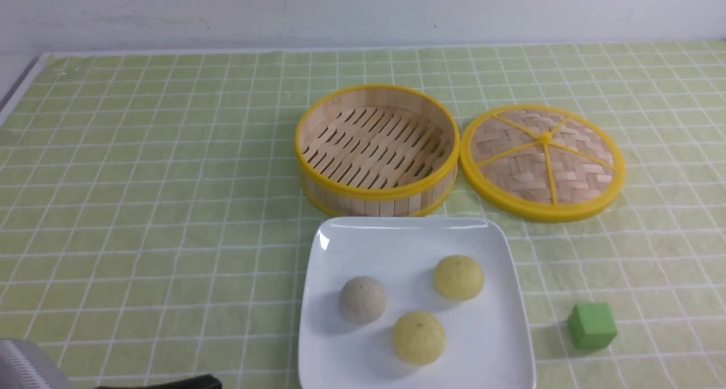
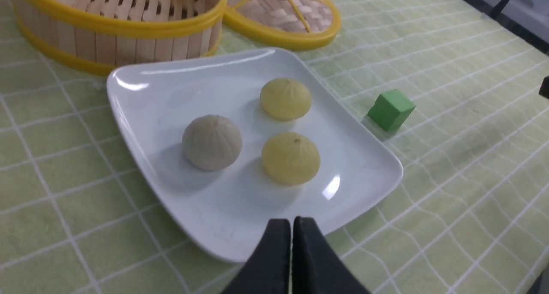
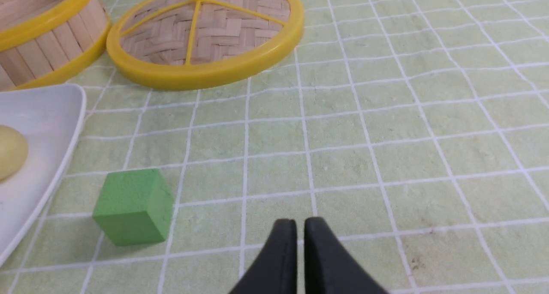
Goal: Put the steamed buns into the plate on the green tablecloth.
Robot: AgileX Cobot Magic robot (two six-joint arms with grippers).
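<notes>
Left gripper point(image 2: 292, 225): jaws closed together, nothing between them, poised over the near rim of the plate point(image 2: 141, 114). Just beyond, on that plate: three steamed buns point(image 2: 290, 158), apart. Right gripper point(image 3: 300, 227): jaws nearly touching, empty, above the green tablecloth point(image 3: 386, 135). Beside it: green cube point(image 3: 133, 206).

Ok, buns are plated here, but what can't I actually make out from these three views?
- Plate: near edge cut off by the front view's bottom border.
- Both arms: almost entirely out of the front view; only dark and grey parts at its bottom corner.
- Yellow bun: mostly cut off by the right wrist view's edge.
- Right gripper: a thin gap shows between the fingertips; open or shut unclear.
- Steamer basket: floor partly hidden by its wall in the left wrist view.
</notes>
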